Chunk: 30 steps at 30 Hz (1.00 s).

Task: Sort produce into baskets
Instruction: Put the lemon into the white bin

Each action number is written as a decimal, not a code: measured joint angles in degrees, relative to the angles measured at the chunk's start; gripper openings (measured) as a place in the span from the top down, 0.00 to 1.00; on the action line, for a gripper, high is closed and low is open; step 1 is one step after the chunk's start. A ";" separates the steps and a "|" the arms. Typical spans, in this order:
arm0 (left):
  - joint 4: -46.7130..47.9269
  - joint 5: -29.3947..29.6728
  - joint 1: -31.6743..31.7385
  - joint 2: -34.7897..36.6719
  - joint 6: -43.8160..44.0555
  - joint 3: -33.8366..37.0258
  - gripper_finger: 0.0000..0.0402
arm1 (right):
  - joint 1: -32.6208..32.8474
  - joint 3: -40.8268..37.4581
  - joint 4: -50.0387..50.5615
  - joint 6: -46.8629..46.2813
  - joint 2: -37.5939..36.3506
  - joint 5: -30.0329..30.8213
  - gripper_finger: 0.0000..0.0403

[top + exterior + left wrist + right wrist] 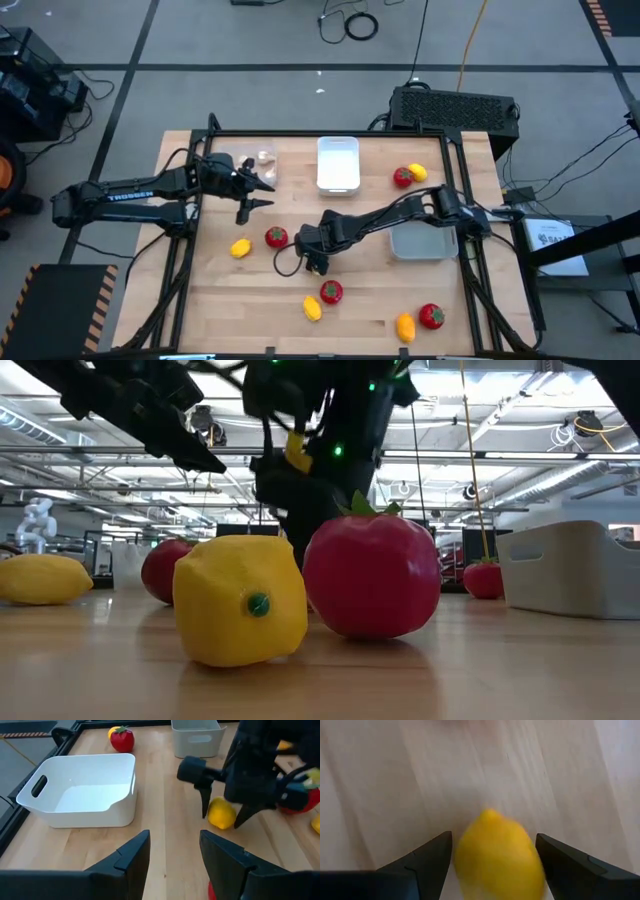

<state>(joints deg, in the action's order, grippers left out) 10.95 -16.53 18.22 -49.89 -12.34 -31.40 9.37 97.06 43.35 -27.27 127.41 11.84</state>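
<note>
The right gripper (492, 865) is poising low at the worktop (350, 310) centre, jaws spread wide around a yellow lemon (497, 855), not yet squeezing. Next they need to be closing, then carrying it toward a basket. The left gripper (262, 192) is hovering at ten o'clock, jaws part open, empty.

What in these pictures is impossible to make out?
- Lemon between the right tool's fingers: blurred and cut by the bottom edge in the right wrist view, so contact is unclear.
- That same lemon: hidden under the arm in the high view.
- Clear tray's contents: too small in the high view.
</note>
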 joint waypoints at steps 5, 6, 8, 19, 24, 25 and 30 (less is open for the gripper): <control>-0.01 2.42 0.00 0.00 0.00 0.00 0.55 | -0.48 0.07 -0.43 0.01 1.26 -0.37 0.31; -0.02 3.47 0.01 0.00 -0.01 0.00 0.55 | -0.51 0.11 -0.40 -0.11 1.27 -0.38 0.31; 0.01 5.36 0.02 0.00 0.00 0.00 0.55 | -0.65 0.11 -0.39 -0.39 1.27 -1.07 0.32; 0.08 6.75 0.02 0.00 0.12 0.00 0.55 | -0.92 1.80 3.68 -0.33 0.96 -2.97 0.50; 0.07 8.31 0.02 0.00 1.51 0.00 0.55 | -1.32 5.95 7.34 1.70 0.96 -2.92 0.53; 0.10 8.81 0.02 0.00 1.52 -0.02 0.55 | -1.42 7.05 8.52 2.57 0.96 -2.69 0.52; 0.38 11.07 0.02 0.00 1.53 -0.02 0.55 | -2.12 14.26 14.57 7.89 0.96 2.50 0.48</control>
<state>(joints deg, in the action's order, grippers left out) 11.33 -5.46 18.24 -49.89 -10.81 -31.42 7.25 111.31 57.92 -19.38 128.38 14.33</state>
